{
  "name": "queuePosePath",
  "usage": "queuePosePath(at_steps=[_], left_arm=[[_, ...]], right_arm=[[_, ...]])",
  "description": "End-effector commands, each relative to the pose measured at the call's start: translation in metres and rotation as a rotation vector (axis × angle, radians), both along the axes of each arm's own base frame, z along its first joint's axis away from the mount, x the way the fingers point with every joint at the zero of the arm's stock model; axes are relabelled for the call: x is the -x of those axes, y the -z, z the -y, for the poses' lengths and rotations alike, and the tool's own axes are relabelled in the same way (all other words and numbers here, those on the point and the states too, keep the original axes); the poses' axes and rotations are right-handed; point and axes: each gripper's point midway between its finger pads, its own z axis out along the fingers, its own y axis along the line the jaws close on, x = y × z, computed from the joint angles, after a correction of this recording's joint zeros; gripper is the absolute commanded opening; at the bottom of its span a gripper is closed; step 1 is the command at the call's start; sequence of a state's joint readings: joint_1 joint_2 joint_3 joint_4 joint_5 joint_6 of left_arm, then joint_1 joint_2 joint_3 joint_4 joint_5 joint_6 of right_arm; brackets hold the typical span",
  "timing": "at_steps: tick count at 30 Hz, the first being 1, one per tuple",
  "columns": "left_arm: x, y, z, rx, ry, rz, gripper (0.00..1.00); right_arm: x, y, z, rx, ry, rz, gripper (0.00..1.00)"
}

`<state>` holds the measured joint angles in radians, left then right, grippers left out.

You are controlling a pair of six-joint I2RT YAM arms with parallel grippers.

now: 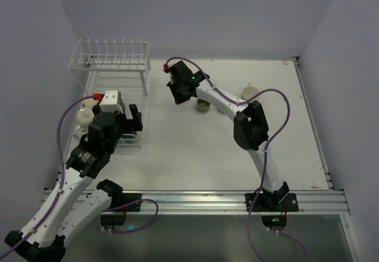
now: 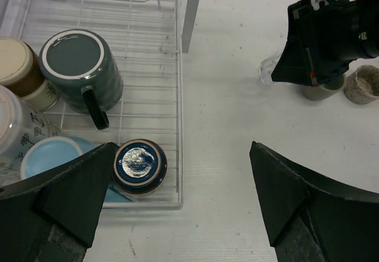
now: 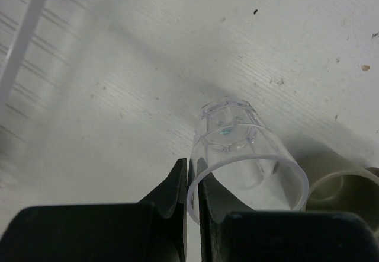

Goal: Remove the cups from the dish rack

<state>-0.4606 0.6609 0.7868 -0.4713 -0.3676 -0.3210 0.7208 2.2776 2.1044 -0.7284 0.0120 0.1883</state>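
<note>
Nearest our bases, the left gripper (image 2: 183, 149) hangs over the near end of the dish rack (image 2: 179, 114), its jaws spread wide and holding nothing. In its wrist view one finger (image 2: 77, 197) stands over the rack's tray and the other over the bare table (image 2: 225, 96).

Just at three o'clock of the finger over the tray sits a small dark cup with a shiny base (image 2: 140, 166), upside down in the tray's near corner. At nine o'clock of that cup lies a light blue cup (image 2: 47, 155), partly hidden by the finger. Farther in, at eleven o'clock, a dark grey mug (image 2: 80, 60) rests upside down on the grid with its handle pointing to six o'clock. A tan-bottomed cup (image 2: 15, 66) touches it at nine o'clock.

Farther out, at two o'clock from the rack's tray in the overhead view, the right gripper (image 3: 190, 173) is pressed together on the wall of a clear glass cup (image 3: 246, 155), pinching its rim with one finger inside and one outside. We cannot tell whether the glass rests on the table. A pale green cup (image 3: 343, 194) stands just beside it at four o'clock. A tan cup (image 1: 250, 89) stands farther off, at three o'clock of the right gripper.
</note>
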Motion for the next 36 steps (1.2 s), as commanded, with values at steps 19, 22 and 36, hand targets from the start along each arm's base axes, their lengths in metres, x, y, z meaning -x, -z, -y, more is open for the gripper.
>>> queuePosePath(at_steps=[19, 22, 36], left_arm=[[-0.008, 0.020, -0.009, -0.037, -0.076, -0.060, 1.00], [-0.009, 0.019, -0.011, -0.029, -0.100, -0.067, 1.00], [-0.018, 0.045, -0.007, 0.006, -0.166, -0.171, 1.00]], right_arm=[[0.005, 0.031, 0.018, 0.233, -0.060, 0.004, 0.20], [0.006, 0.023, 0.015, 0.205, -0.065, 0.013, 0.30], [0.023, -0.092, -0.010, -0.125, -0.087, 0.139, 0.74]])
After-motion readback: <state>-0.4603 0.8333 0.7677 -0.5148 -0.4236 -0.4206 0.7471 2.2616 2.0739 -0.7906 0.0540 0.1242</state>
